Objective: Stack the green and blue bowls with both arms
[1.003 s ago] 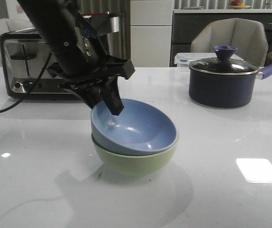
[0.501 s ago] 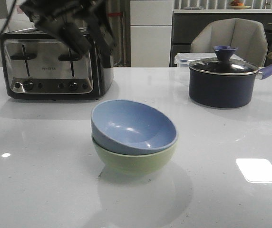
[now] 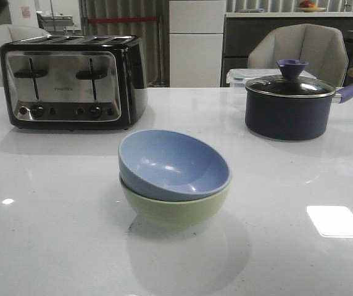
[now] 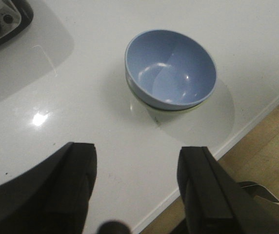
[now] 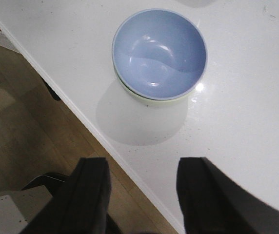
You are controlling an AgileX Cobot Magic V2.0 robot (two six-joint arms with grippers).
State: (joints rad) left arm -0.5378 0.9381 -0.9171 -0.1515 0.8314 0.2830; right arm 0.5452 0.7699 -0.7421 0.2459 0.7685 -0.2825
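The blue bowl (image 3: 173, 164) sits nested inside the green bowl (image 3: 176, 209) at the middle of the white table, tilted a little toward the right. Both show in the left wrist view, blue bowl (image 4: 171, 68) over a sliver of green bowl (image 4: 151, 108), and in the right wrist view, blue bowl (image 5: 159, 52) over green rim (image 5: 154, 100). My left gripper (image 4: 137, 151) is open and empty, well back from the bowls above the table's front edge. My right gripper (image 5: 142, 165) is open and empty, over the table edge. Only a blurred bit of my left arm shows in the front view, at the top left corner.
A chrome and black toaster (image 3: 71, 80) stands at the back left. A dark navy lidded saucepan (image 3: 294, 102) stands at the back right, handle pointing right. The table's front edge (image 5: 81, 117) and wooden floor (image 5: 12, 126) lie below the grippers.
The left arm, which was right at the blue bowl's rim, has lifted up and away to the left and almost out of the front view. The bowls have stayed stacked.
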